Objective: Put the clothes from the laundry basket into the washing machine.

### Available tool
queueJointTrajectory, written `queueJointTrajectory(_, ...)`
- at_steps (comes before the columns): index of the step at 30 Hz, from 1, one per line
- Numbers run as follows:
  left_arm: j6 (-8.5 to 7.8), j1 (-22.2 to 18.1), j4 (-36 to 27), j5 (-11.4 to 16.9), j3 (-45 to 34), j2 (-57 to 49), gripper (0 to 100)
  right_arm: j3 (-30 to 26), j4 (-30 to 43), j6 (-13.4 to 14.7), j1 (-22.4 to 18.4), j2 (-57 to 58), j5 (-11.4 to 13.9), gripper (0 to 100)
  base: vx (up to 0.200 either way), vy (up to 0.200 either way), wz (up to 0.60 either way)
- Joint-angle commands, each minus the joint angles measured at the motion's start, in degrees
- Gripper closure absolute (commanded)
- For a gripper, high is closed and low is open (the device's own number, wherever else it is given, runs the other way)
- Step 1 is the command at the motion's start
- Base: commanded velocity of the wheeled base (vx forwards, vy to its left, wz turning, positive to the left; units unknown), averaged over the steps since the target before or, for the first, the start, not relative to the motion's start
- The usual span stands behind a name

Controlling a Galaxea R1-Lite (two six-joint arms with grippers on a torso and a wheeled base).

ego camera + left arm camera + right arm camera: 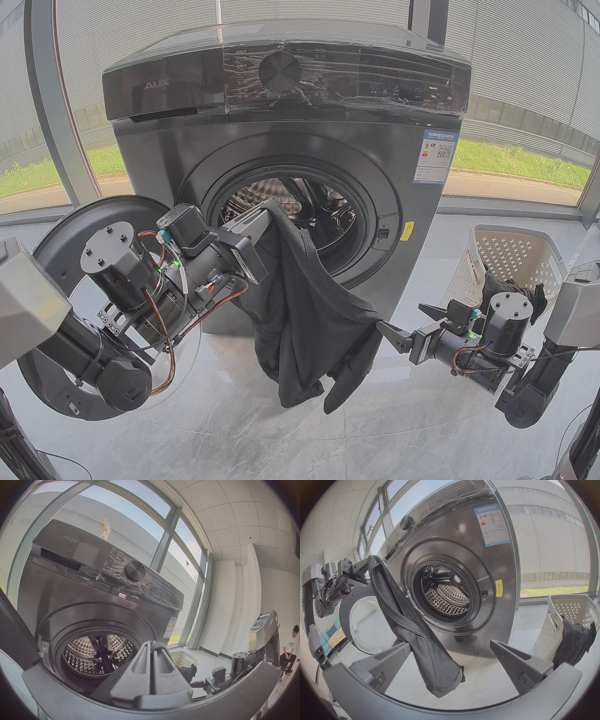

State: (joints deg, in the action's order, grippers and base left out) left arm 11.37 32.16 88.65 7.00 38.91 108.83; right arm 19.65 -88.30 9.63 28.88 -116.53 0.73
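A dark grey garment point(306, 312) hangs from my left gripper point(265, 215), which is shut on its top edge right in front of the washing machine's drum opening point(306, 209). In the left wrist view the pinched cloth point(157, 645) pokes out at the tips of that gripper point(152, 645). My right gripper point(403, 319) is open, low on the right, its nearer fingertip at the hanging garment's edge. The right wrist view has the garment point(409, 627) dangling between the spread fingers of the right gripper point(450, 645). The white laundry basket point(512, 250) has another dark cloth point(512, 290) draped over its rim.
The grey washing machine point(281, 137) stands straight ahead, its round door point(81, 250) swung open to the left behind my left arm. The basket point(575, 608) sits on the floor right of the machine. Pale tiled floor point(406, 412) lies in front.
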Motion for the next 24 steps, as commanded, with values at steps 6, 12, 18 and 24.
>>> queueJointTrajectory(6, -0.83, 2.1, 0.0, -2.5, -0.1, 0.7, 100, 0.4, 0.0, 0.0, -0.8, 0.2, -0.1, 0, 0.000, 0.000, 0.00)
queueJointTrajectory(12, -1.35, 2.1, 0.0, -3.0, 2.0, -0.5, 100, 0.1, 0.1, -0.4, -0.3, -0.2, 0.2, 0, 0.000, 0.000, 0.00)
queueJointTrajectory(18, -1.35, 1.5, -0.4, -1.7, 6.7, -1.2, 100, -1.1, 0.0, -1.5, 2.1, -2.0, 8.1, 0, 0.000, 0.000, 0.00)
queueJointTrajectory(24, -1.35, 2.3, -0.5, -1.6, 7.8, -1.1, 100, 0.6, -0.1, -4.6, 2.5, -8.1, 14.1, 0, 0.000, 0.000, 0.00)
